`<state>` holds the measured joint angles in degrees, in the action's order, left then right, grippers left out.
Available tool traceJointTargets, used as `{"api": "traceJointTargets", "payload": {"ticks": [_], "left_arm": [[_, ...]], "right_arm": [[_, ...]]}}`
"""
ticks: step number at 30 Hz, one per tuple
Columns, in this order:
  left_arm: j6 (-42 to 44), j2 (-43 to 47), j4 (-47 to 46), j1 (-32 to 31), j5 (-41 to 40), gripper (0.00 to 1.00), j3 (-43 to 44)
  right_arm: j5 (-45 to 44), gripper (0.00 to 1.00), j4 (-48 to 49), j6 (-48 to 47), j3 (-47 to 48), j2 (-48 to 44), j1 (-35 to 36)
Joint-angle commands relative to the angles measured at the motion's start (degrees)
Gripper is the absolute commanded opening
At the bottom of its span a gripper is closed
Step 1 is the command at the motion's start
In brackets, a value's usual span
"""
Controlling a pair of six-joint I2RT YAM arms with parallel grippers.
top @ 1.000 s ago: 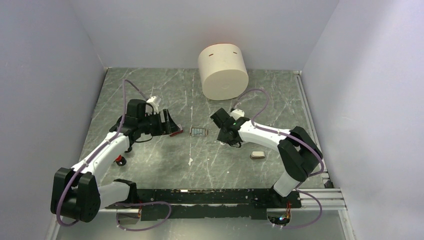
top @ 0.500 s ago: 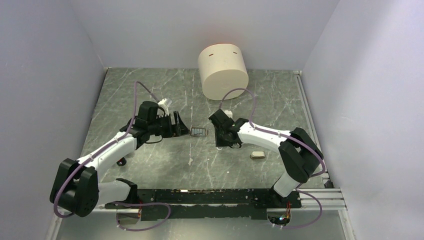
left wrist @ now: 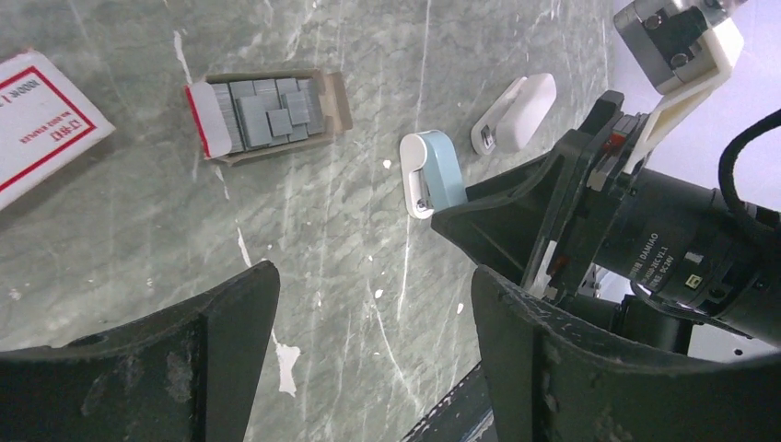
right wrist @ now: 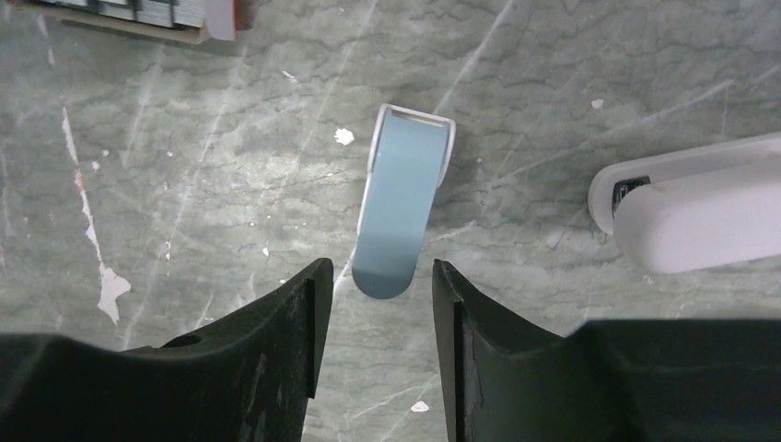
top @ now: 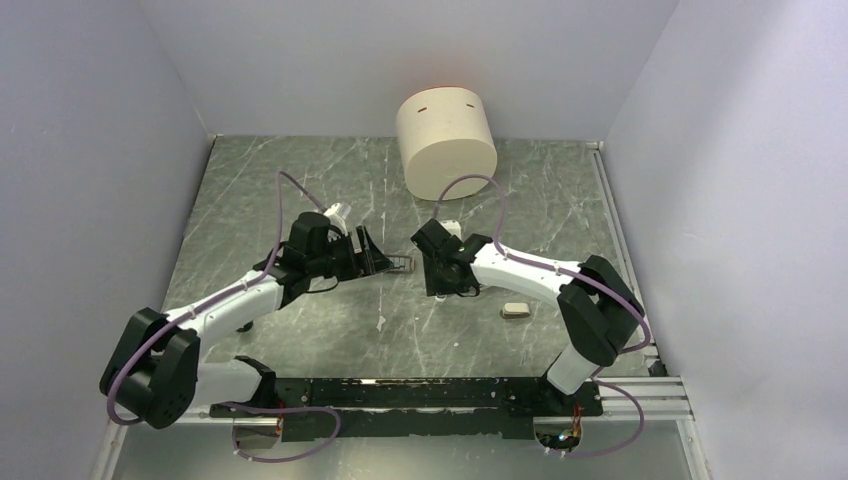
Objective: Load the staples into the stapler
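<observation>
Compared with a second ago, the left gripper [left wrist: 373,287] sits far closer to the open staple tray [left wrist: 337,99], and the right gripper [right wrist: 378,272] is a little nearer it too. The white stapler [left wrist: 514,112] lies flat, apart from the tray on the right arm's side. Its long axis slants, and its dark slotted end faces the pale blue piece [left wrist: 433,173] lying between it and the tray. Loose grey staple strips [left wrist: 262,112] fill the tray. On the tray's other side the red-and-white sleeve [left wrist: 37,120] bears red print that seems to begin 1000; the rest is unreadable. The left jaws gape wide, holding nothing. The right jaws stand open astride the blue piece's rounded end, not gripping it. A cream cylinder [top: 447,145] stands well behind the tray, and a beige-grey piece [top: 516,310] lies well apart from it.
</observation>
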<state>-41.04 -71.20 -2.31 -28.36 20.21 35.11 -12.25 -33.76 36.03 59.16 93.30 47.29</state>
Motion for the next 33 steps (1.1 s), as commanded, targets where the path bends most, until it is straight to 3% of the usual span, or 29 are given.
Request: {"api": "traceJointTargets", "payload": {"ticks": [1, 4, 9, 13, 19, 23, 28, 33], "left_arm": [[-3.53, -0.51, -6.07, -2.21, -3.43, 0.78, -1.96], [-5.18, 0.00, -9.65, -3.98, -5.73, 0.69, -4.24], [-6.34, -1.97, -13.40, -6.26, -7.21, 0.62, -6.67], [-7.50, -4.88, -17.11, -8.10, -6.59, 0.63, -7.38], [-9.69, -7.98, -23.22, -10.81, -7.26, 0.66, -8.62], [-11.36, -10.27, -27.31, -12.56, -7.54, 0.64, -9.01], [-11.55, -15.36, -31.39, -16.64, -8.90, 0.53, -7.55], [-13.10, -18.56, -36.38, -19.49, -9.43, 0.51, -7.34]], "right_arm": [[-3.58, 0.45, -2.90, 4.80, 1.12, 1.13, 0.17], [-3.31, 0.36, -2.64, 5.78, 0.22, 1.35, 0.17], [-1.29, 0.34, 1.70, 4.83, -1.47, 0.29, 0.17], [-1.03, 0.34, 3.30, 4.84, -0.97, 0.07, 0.13], [-0.78, 0.19, 4.92, 6.00, -1.87, -2.44, -0.11], [3.92, 0.19, 8.90, 8.39, -5.66, -6.42, -2.02], [10.47, 0.19, 14.07, 11.86, -10.94, -10.11, -4.80], [15.77, 0.18, 17.69, 13.82, -13.93, -10.95, -6.39]]}}
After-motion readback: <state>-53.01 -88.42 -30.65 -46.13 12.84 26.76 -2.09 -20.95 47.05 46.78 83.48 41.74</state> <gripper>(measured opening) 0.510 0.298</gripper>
